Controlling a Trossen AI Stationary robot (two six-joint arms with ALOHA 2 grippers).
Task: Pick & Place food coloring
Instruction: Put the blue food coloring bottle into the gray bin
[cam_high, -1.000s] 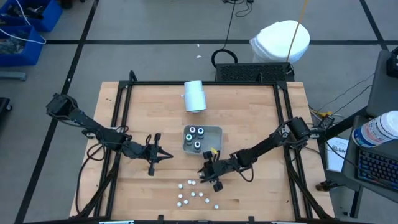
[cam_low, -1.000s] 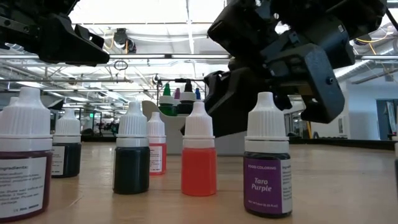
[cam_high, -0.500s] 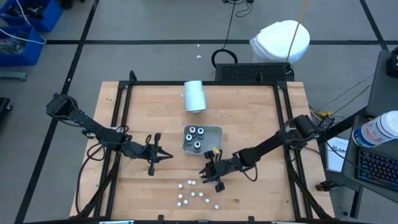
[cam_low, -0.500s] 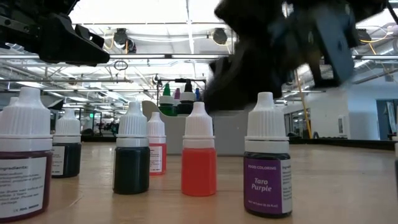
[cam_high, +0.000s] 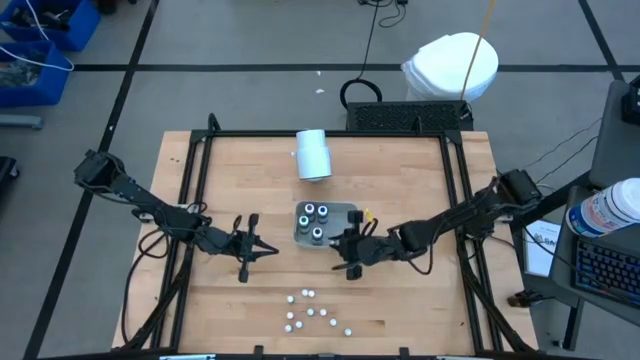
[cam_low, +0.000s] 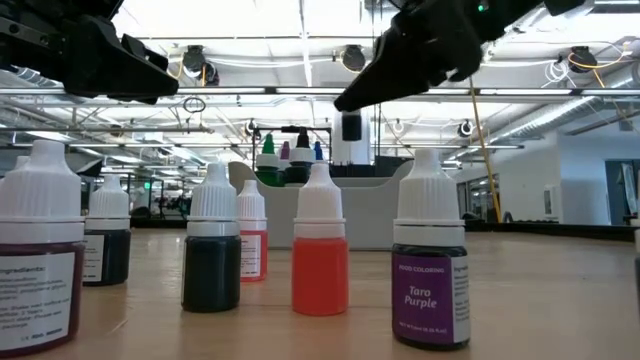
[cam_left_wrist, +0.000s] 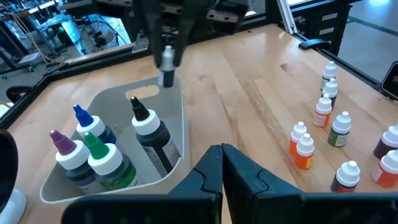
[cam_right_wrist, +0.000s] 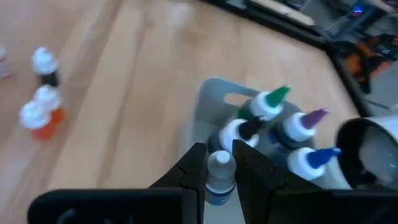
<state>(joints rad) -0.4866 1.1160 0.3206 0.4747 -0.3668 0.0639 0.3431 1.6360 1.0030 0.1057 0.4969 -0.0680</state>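
- Small plastic dropper bottle with purple label (cam_low: 430, 262): white ribbed cap, dark liquid.
- Translucent orange-red dropper bottle (cam_low: 320, 245): white cap.
- Dark green dropper bottle (cam_low: 212, 244): white cap.
- Pale grey rectangular plastic tray (cam_left_wrist: 118, 102): holds dark bottles tipped blue, purple, green and black.
- Light wooden tabletop (cam_high: 400, 170): black frame rails.
- White cylinder (cam_high: 313, 155).

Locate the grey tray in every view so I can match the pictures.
High view: grey tray at table centre.
Low view: the pale wall behind the bottle row looks like it.
Left wrist view: ahead, centre-left.
Right wrist view: just beyond the right claw and its small bottle, at.
Shared landmark: the green-tipped bottle standing in it.
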